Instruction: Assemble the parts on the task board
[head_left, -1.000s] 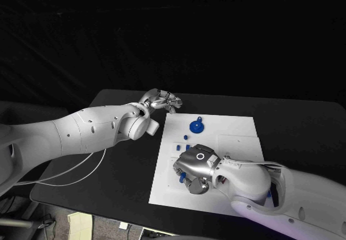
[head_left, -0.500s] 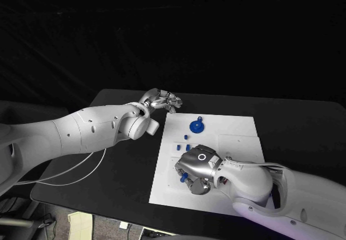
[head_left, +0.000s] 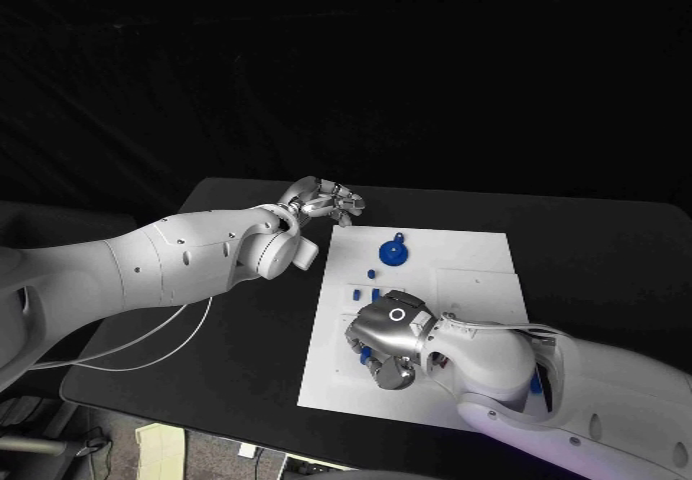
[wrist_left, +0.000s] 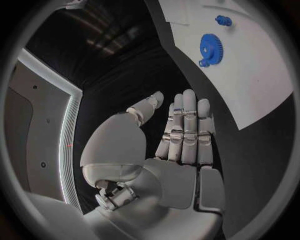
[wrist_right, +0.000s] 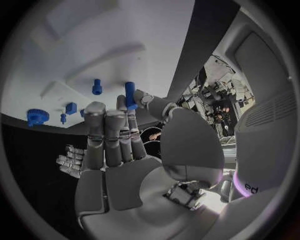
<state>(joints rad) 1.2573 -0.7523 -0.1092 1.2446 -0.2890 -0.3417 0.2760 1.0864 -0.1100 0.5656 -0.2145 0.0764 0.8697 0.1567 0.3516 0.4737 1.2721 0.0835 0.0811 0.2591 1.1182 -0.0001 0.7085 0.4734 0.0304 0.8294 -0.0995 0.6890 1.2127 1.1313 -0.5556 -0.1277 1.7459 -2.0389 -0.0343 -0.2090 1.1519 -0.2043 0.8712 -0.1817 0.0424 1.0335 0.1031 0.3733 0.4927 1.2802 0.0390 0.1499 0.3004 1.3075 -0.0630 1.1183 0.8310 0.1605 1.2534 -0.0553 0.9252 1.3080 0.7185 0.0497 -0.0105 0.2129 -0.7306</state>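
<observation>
Black counter (head_left: 606, 250), white board (head_left: 462, 270): gear (head_left: 394, 251) loose, pegs loose; right robot hand (head_left: 389, 345) pinching blue peg (wrist_right: 130, 95), left robot hand (head_left: 323, 200) spread, idle.

The task board (head_left: 447, 270) is plain white on a black table (head_left: 577, 250). A gear (head_left: 394, 252) and the small pegs (wrist_right: 97, 86) are bright blue. Both hands (wrist_left: 181, 145) (wrist_right: 119, 145) are silver on white arms (head_left: 159, 265).

A: Black table (head_left: 591, 250) under the left hand (head_left: 325, 200); black backdrop (head_left: 433, 80) beyond it.
B: Thumb side of that hand: 1 pale light strip (wrist_left: 70, 130) edging a grey wall panel (wrist_left: 31, 125).
A: Behind the right hand (head_left: 392, 340): a dim, cluttered room (wrist_right: 219, 95).
</observation>
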